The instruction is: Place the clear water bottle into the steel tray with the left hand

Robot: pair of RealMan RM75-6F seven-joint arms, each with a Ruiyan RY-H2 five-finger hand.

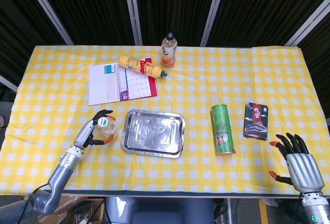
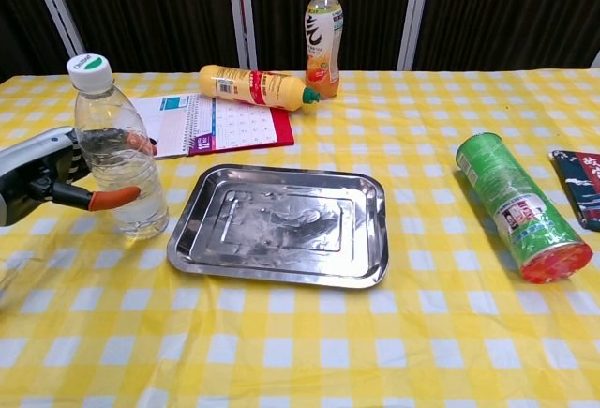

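Just left of the steel tray (image 2: 278,225), the left hand (image 2: 52,175) has its fingers wrapped around the upright clear water bottle (image 2: 116,150) on the table (image 2: 375,352), so the grasping step seems underway, and the next move calls for lifting it rightward.

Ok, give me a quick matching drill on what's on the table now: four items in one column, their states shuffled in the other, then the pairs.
Items:
1. clear plastic water bottle
2. yellow squeeze bottle with green tip
3. green cylindrical can
4. rectangular steel tray

States:
A. lying on its side on the open notebook
B. upright, left hand with its fingers around it
C. lying on its side on the yellow checked cloth, right of the tray
D. flat, holding nothing

Pairs: 1-B, 2-A, 3-C, 4-D
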